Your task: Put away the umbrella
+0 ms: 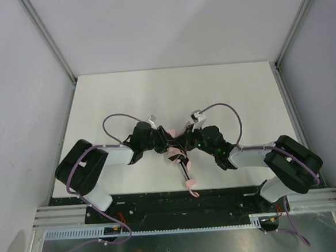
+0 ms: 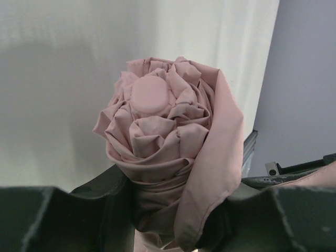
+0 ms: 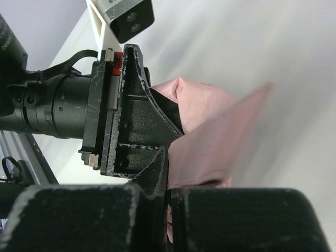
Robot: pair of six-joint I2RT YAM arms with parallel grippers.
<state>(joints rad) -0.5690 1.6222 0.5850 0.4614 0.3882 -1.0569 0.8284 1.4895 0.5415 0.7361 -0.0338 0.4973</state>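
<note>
The left gripper (image 2: 173, 195), half closed, clamps the folded pink umbrella (image 2: 157, 121) at frame centre; the right gripper (image 3: 169, 202) is fully shut, pinching its loose flap (image 3: 220, 139). Wrap this flap tightly, without slack.

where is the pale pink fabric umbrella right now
In the top view the pale pink fabric umbrella is over the middle of the white table: the left gripper grips its bundle, the right gripper pinches a fabric flap.

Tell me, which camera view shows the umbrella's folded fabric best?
The left wrist view: the umbrella fills it, pleats and round cap sharp, held by the left gripper. The top view shows it small and mostly hidden; the right wrist view shows only a blurred pink flap.
</note>
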